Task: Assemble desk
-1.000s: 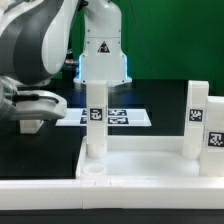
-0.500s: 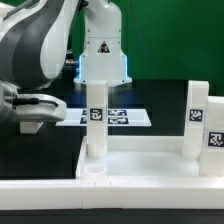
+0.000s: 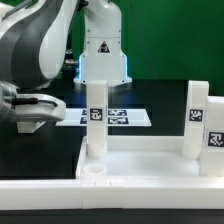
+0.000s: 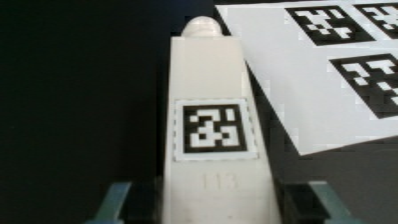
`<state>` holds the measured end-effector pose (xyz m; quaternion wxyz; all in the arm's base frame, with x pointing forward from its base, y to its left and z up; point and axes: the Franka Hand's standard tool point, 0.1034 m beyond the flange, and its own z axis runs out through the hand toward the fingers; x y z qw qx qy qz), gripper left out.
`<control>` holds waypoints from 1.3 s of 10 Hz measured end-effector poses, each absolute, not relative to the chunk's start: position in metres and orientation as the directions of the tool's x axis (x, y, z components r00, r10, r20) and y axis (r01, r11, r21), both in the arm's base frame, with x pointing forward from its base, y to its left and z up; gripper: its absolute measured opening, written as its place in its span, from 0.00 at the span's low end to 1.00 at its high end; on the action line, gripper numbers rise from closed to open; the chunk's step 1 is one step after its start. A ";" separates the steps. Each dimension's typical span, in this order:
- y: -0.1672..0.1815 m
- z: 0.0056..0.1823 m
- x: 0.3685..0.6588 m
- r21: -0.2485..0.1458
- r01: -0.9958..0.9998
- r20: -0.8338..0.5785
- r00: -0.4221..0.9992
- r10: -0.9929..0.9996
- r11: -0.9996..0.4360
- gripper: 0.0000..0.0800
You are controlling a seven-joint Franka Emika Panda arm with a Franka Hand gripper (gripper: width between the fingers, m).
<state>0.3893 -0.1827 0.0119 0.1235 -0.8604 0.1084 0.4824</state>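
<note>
I'm seeing the tabletop (image 3: pixel 150 165) nearest, two legs (image 3: pixel 95 118) standing in its far sockets, one near socket (image 3: pixel 93 171) empty. My gripper is closing between frames. Beyond, my gripper (image 4: pixel 210 205) is sitting with fingers (image 4: pixel 118 203) closely flanking a third leg (image 4: pixel 214 120); grip uncertain. The marker board (image 3: pixel 115 117) is lying farthest.

The exterior view sits low, near table height, close to the large white plastic tabletop with raised rim (image 3: pixel 150 160), and faces across it toward the white robot arm base (image 3: pixel 102 45). The wrist view looks steeply down, at close range, along a short white square leg bearing a black-and-white tag (image 4: pixel 214 120). Both views share the thin flat white marker board (image 3: pixel 118 117) (image 4: pixel 329 70) on the black table.
</note>
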 end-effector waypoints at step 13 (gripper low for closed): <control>-0.179 0.136 0.478 -0.135 -0.208 -0.551 0.829 -0.101 -0.969 0.36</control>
